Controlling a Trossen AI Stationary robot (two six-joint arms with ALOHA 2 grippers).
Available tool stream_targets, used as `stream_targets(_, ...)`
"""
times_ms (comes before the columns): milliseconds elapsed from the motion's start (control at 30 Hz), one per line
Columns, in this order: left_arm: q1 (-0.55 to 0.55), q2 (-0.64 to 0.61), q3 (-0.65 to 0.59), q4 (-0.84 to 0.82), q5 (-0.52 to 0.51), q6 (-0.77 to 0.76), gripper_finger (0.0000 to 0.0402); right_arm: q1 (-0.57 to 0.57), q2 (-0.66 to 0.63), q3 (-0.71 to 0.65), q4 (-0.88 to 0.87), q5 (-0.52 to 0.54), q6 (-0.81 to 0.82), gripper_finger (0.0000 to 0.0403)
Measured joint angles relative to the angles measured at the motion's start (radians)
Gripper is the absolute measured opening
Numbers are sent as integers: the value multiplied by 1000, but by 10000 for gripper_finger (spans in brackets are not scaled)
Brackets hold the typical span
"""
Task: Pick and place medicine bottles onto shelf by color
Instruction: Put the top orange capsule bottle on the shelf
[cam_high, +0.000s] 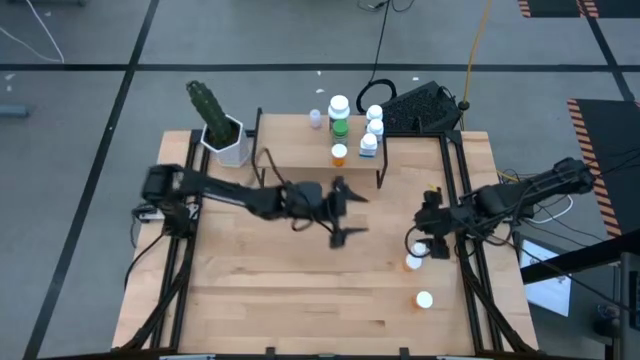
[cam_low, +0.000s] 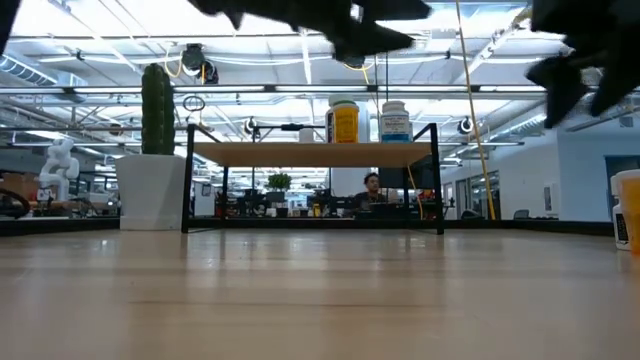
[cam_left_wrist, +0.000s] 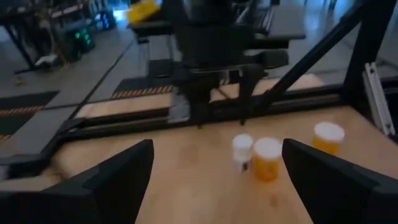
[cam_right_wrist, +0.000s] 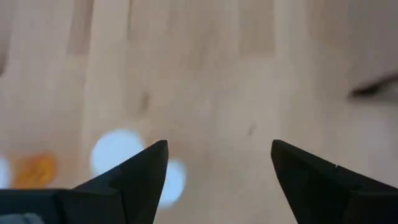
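The shelf (cam_high: 300, 150) stands at the table's far middle. On its right end stand a green bottle (cam_high: 339, 112), an orange one (cam_high: 339, 154), blue-white ones (cam_high: 372, 130), and near its middle a small pinkish one (cam_high: 315, 118). Three bottles stand on the table at the right: two orange (cam_left_wrist: 267, 160) (cam_left_wrist: 328, 137) and a white one (cam_left_wrist: 242, 153). My left gripper (cam_high: 358, 214) is open and empty above the table's middle, pointing toward them. My right gripper (cam_high: 430, 222) is open and empty above the table, pointing down, near those bottles' white caps (cam_right_wrist: 116, 150).
A white hexagonal pot with a green cactus (cam_high: 222, 128) stands left of the shelf. A dark mesh thing lies beyond the table's far edge, just right of the shelf. Bare wood (cam_high: 270, 290) fills the near left of the table.
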Motion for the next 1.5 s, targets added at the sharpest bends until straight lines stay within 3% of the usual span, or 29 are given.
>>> stream_targets(100, -29, 133, 0, 217, -2, -6, 356, 20, -13, -11, -65, -77, 106, 276)
stream_targets(200, -49, 280, 16, 433, -4, -7, 356, 39, -16, -34, -91, -79, 169, 269)
stream_targets(267, -59, 371, 65, 481, -6, -19, 356, 48, -14, -46, -83, -72, 171, 265)
stream_targets(433, -92, 560, 282, 414, -8, -41, 356, 56, -14, -52, -34, 61, 152, 263)
stream_targets(533, -113, 659, 422, 330, -7, -46, 356, 56, -23, -52, 8, 215, 121, 263)
stream_targets(767, -135, 813, 698, 164, -43, -65, 356, 32, -25, -48, 92, 515, 220, 263)
stream_targets(1000, -160, 928, 839, 128, -175, -98, 356, 41, -24, -48, 323, 489, 131, 263)
stream_targets(1300, -178, 941, 819, 95, -247, -189, 354, 41, -24, -48, 502, 447, -4, 263)
stream_targets(1500, -189, 934, 822, 92, -276, -188, 323, 41, -24, -48, 546, 447, -78, 263)
